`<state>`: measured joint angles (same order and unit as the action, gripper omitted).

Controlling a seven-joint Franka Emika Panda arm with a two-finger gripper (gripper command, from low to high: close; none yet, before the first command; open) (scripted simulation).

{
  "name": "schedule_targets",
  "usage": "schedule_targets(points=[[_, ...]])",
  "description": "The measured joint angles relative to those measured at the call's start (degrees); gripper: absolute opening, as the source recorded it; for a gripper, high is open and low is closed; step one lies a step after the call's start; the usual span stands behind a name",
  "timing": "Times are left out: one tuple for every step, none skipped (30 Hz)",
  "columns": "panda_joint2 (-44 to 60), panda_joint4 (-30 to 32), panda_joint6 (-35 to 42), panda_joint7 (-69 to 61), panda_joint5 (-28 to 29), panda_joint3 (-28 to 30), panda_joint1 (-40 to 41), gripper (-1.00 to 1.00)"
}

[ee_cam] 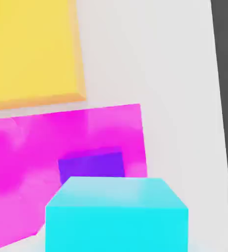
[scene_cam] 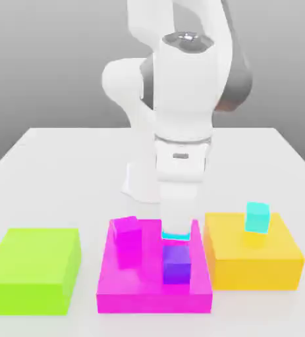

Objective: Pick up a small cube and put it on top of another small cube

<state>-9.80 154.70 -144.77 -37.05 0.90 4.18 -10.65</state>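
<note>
I see the gripper (scene_cam: pixel 178 227) pointing down over the magenta block (scene_cam: pixel 151 293), its fingers clamped on a small cyan cube (scene_cam: pixel 177 235). In the hand view, the held cyan cube (ee_cam: pixel 116 214) sits nearest the camera, with the purple cube (ee_cam: pixel 92 166) beyond it. In the exterior view, the held cube hangs directly above the purple cube (scene_cam: pixel 177 264); I cannot tell whether the two touch.

The purple cube rests on the magenta block's top face, toward the exterior view's right side. A small magenta cube (scene_cam: pixel 126 228) stands on the same face, toward the exterior view's left, tilted slightly and apart from the purple cube.

To the exterior view's right of the magenta block I see the yellow block (scene_cam: pixel 253 263). A second cyan cube (scene_cam: pixel 257 217) sits on its top face.

To the exterior view's left lies the green block (scene_cam: pixel 33 270). All three large blocks rest in a row on the white table (scene_cam: pixel 62 171), near its front edge.
</note>
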Motion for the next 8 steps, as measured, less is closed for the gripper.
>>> schedule_targets(points=[[1.37,0.34,-1.67,-0.65,-0.4,0.1,-0.21,-1.0],[2.93,0.63,-3.5,-1.05,-0.69,0.16,-0.33,-1.0],[4.6,0.9,-5.44,-1.27,-0.86,0.18,-0.34,-1.0],[6.32,1.17,-7.46,-1.33,-0.85,0.21,-0.28,-1.0],[7.51,1.36,-8.85,-1.32,-0.77,0.25,-0.23,1.0],[7.51,1.36,-8.85,-1.32,-0.77,0.25,-0.22,1.0],[7.51,1.36,-8.85,-1.32,-0.77,0.25,-0.22,1.0],[7.51,1.36,-8.85,-1.32,-0.77,0.25,-0.22,1.0]])
